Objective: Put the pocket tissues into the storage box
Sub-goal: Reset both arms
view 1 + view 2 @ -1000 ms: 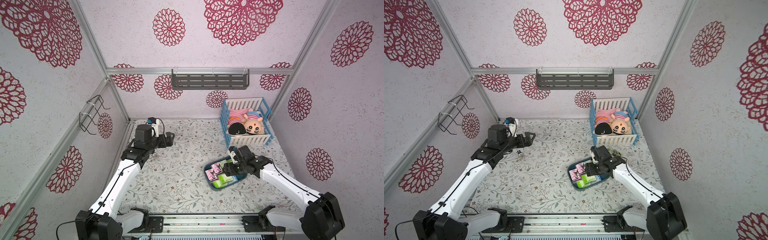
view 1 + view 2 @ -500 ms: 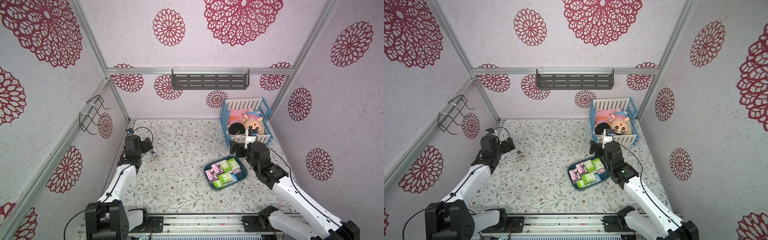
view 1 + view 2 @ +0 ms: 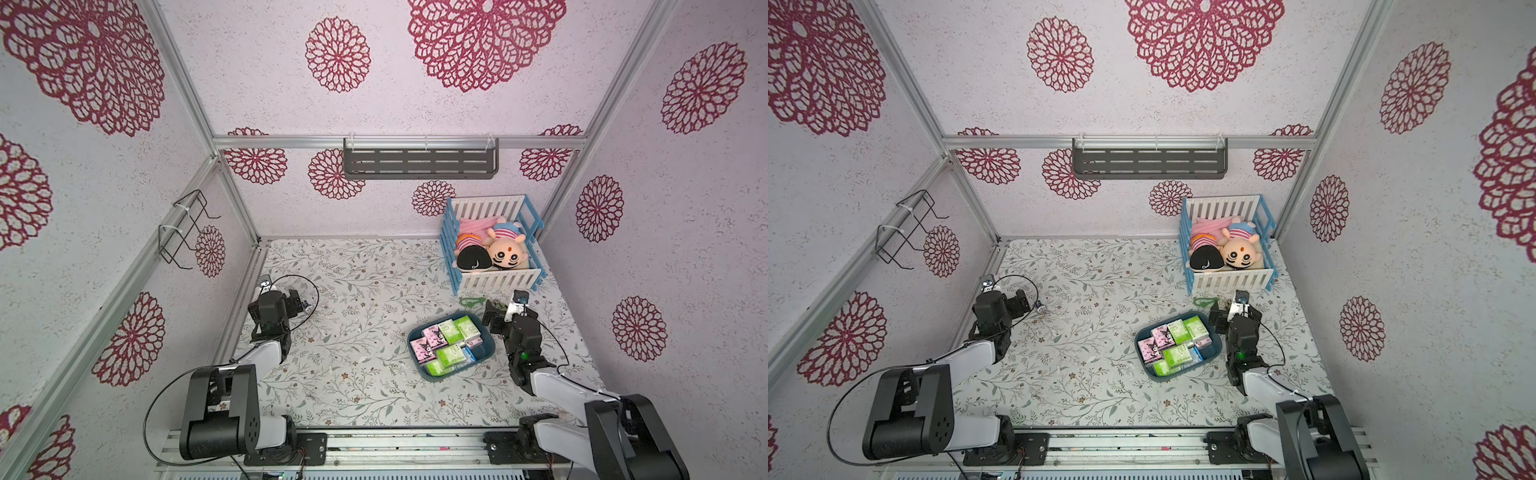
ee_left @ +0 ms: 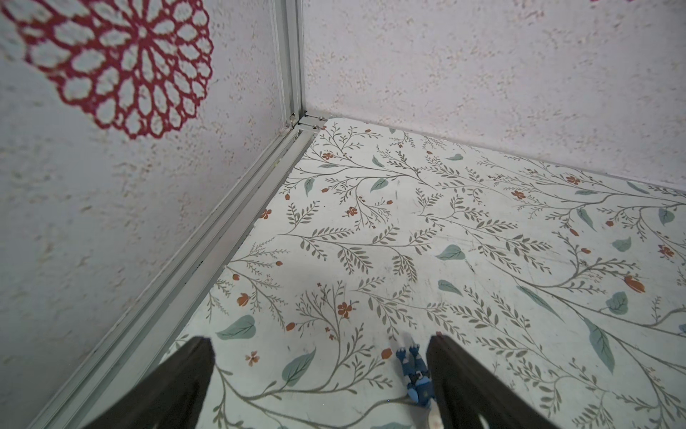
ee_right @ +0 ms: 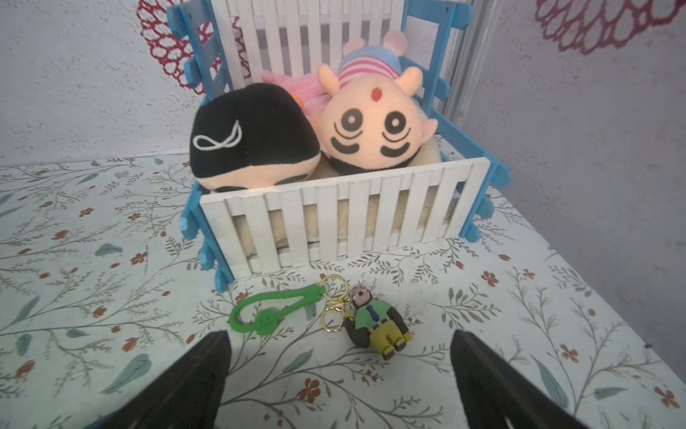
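Tissues: pocket tissues (image 3: 451,347) in green, pink and light blue are lying flat and crowded together inside the storage box (image 3: 487,352), showing in both top views.
Box: the storage box is sitting on the table (image 3: 353,332) just beside the right gripper (image 5: 337,345), on that gripper's left and slightly behind its fingertips.
Right gripper: its jaws are standing wide apart and holding nothing. It is hanging low over the table and pointing toward the crib (image 5: 345,211).
Keychain: a green loop (image 5: 271,312) with gold rings (image 5: 333,320) and a small figure (image 5: 378,327) is lying on the table just ahead of the right gripper, between the lines of its two fingers.
Crib: the blue-and-white crib is standing farther ahead of the right gripper, with two plush dolls (image 5: 371,122) lying in it.
Left gripper: the left gripper (image 4: 319,340) is spreading its jaws wide and gripping nothing. It is facing the corner (image 4: 300,119) of the enclosure, well apart from the storage box.
Blue figure: a tiny blue figure (image 4: 415,375) is lying on the table just beside one finger of the left gripper; whether it is touching that finger I cannot tell.
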`<state>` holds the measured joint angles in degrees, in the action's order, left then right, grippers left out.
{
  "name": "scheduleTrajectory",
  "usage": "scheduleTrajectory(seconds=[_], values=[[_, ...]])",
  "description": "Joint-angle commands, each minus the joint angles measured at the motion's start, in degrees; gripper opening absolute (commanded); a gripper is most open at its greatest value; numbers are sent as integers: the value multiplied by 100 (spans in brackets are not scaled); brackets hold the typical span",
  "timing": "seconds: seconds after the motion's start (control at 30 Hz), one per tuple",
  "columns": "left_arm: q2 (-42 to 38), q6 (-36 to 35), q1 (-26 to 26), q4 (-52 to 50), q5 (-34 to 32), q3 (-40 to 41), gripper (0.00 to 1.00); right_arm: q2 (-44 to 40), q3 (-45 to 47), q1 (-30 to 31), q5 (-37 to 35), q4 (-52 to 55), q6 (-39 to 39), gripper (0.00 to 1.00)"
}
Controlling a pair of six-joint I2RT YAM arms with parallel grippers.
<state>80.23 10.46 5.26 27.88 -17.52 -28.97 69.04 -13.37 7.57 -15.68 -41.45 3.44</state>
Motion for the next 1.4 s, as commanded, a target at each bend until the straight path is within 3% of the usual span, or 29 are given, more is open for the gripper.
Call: scheduleTrajectory(seconds=[0.0,0.3,0.43,0.73,1.37], values=[[136,-141,63,905,-37,82,97,405,191,-88,117,-2289,-228,99],[679,-176,107,2209,228,572,97,2004,674,-151,317,-4771,-517,99],[854,-176,98,2820,226,783,97,1929,554,-160,270,-4395,-465,99],[817,-226,90,2085,331,460,97,1945,344,-166,110,-4033,-418,99],[855,-248,90,2199,344,484,97,1938,273,-160,16,-3907,-379,99]])
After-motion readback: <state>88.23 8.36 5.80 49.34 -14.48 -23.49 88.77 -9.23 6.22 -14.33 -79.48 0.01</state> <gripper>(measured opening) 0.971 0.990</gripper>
